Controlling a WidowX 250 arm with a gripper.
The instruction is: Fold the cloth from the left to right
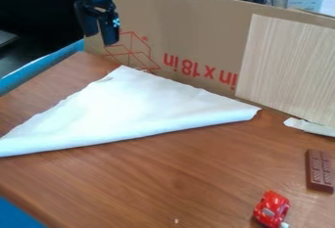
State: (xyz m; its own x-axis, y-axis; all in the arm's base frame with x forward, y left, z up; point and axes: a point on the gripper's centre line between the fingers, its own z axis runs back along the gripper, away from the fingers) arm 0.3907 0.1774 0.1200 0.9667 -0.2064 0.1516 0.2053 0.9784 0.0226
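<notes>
Cloth [131, 107]: white, in a rough triangle on the tabletop [163, 178], below the gripper [100, 37] and spreading to its right; one corner points up towards it. Near edge thick and rounded, probably a fold line; that would account for the triangular outline. Far left corner lies flat, well below the gripper; likely the one to carry right.

Gripper: fingers parted, nothing grasped, raised clear of the cloth, presumably so as not to drag it.

Cardboard [196, 26] upright behind the cloth, probably a backstop. Chocolate bar [319, 171] and red toy car [272, 208] far to the gripper's lower right, apart from the cloth, so unlikely to obstruct folding.
</notes>
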